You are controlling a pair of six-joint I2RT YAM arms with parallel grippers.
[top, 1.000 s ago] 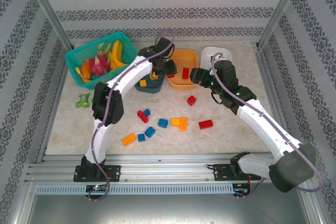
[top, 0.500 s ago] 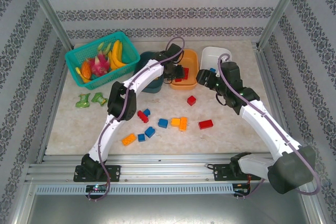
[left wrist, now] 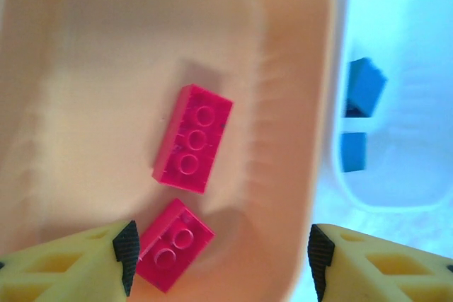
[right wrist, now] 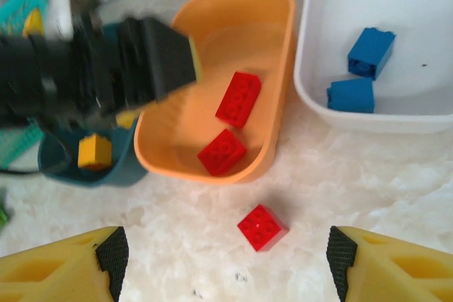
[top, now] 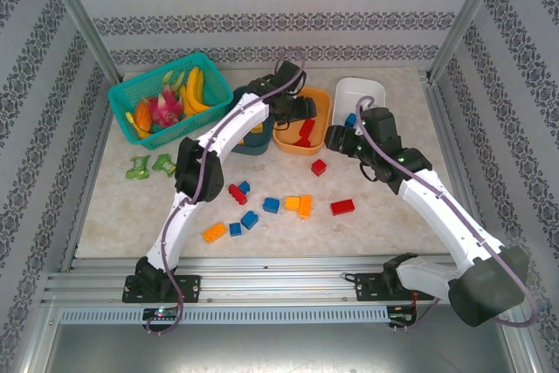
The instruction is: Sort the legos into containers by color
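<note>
Top view: left gripper (top: 300,113) sits over the orange tub (top: 325,115), loose legos (top: 271,205) at its 6 o'clock. Left wrist: jaws spread, two red bricks (left wrist: 192,138) lying in that tub. Right wrist: right gripper (right wrist: 226,256) spread and empty, lone red brick (right wrist: 262,227) low in the frame, blue ones (right wrist: 369,51) in the white tub (right wrist: 425,33) at 1 o'clock.

The orange tub (right wrist: 212,47) is smooth, softly glossy plastic; the red bricks (right wrist: 238,99) inside it are shiny studded plastic. Beside the orange tub, the white tub (right wrist: 396,19) is glossy plastic too. Under the orange tub, the table (right wrist: 368,196) looks like polished, marbled stone.
</note>
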